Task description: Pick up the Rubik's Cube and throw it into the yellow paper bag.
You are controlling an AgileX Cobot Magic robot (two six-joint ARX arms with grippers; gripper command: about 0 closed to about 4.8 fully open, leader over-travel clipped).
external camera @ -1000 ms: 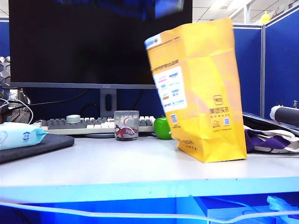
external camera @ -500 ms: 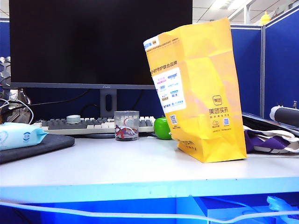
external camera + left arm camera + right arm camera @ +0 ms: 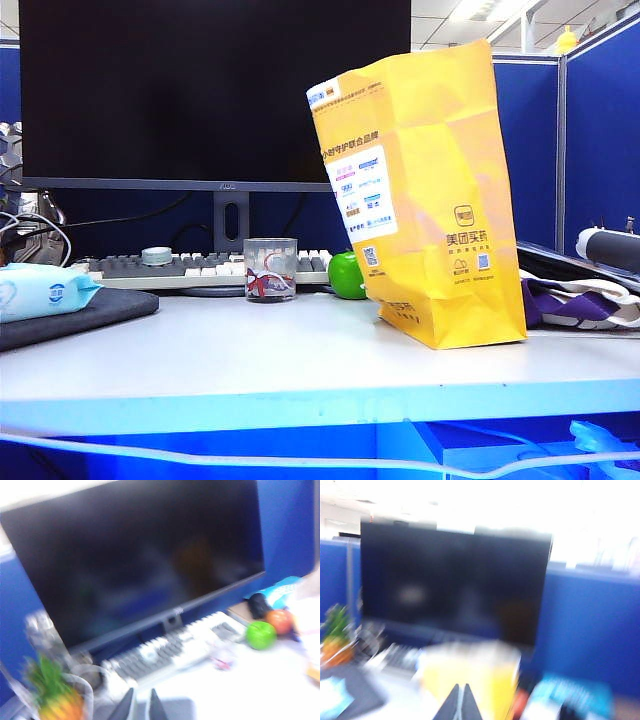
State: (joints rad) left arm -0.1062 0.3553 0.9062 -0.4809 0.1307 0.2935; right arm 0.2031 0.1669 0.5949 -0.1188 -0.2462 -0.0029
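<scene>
The yellow paper bag (image 3: 430, 200) stands upright at the right of the table, leaning slightly, its open top out of my sight. The Rubik's Cube is not visible in any view. Neither gripper shows in the exterior view. In the blurred left wrist view my left gripper (image 3: 141, 705) hangs high over the table's left side, its fingertips nearly together with nothing between them. In the blurred right wrist view my right gripper (image 3: 461, 700) is shut and empty, raised in front of the yellow paper bag (image 3: 470, 680).
A green apple (image 3: 347, 274) sits just left of the bag, next to a glass cup (image 3: 270, 268). A keyboard (image 3: 200, 265) and monitor (image 3: 215, 90) stand behind. A wipes pack (image 3: 40, 290) lies at far left, striped cloth (image 3: 580, 300) at far right.
A blurred blue shape at the top of the exterior view a second ago is gone. The bag, then shaking and blurred, has settled and stands still.
</scene>
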